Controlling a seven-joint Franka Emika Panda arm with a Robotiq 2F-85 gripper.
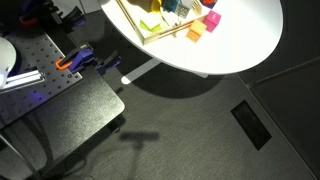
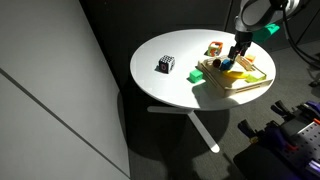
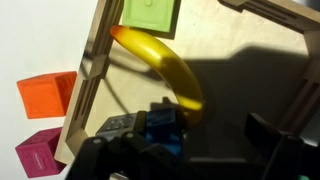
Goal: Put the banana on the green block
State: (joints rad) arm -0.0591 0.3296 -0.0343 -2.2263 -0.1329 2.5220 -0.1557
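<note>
Banana (image 3: 155, 62): yellow and curved, lay flat on the tray floor, not on the green block.
Banana ends: one just beside the green block's near corner, though contact could not be told; the other close under the gripper.
Green block (image 3: 150, 14): sat inside the tray, cut off by the top edge of the wrist view.
Gripper (image 3: 190, 140): hung low over the tray in the wrist view and in an exterior view (image 2: 237, 53).
Fingers (image 3: 268, 135): spread wide apart, holding nothing.
Blue piece (image 3: 160, 128): lay between the fingers, next to the banana's near end.
Tray (image 3: 97, 30): wooden frame on the white round table (image 2: 160, 88).
Orange cube (image 3: 45, 95): stood outside the tray, against its rail.
Magenta cube (image 3: 40, 152): stood outside too, just below the orange one.
</note>
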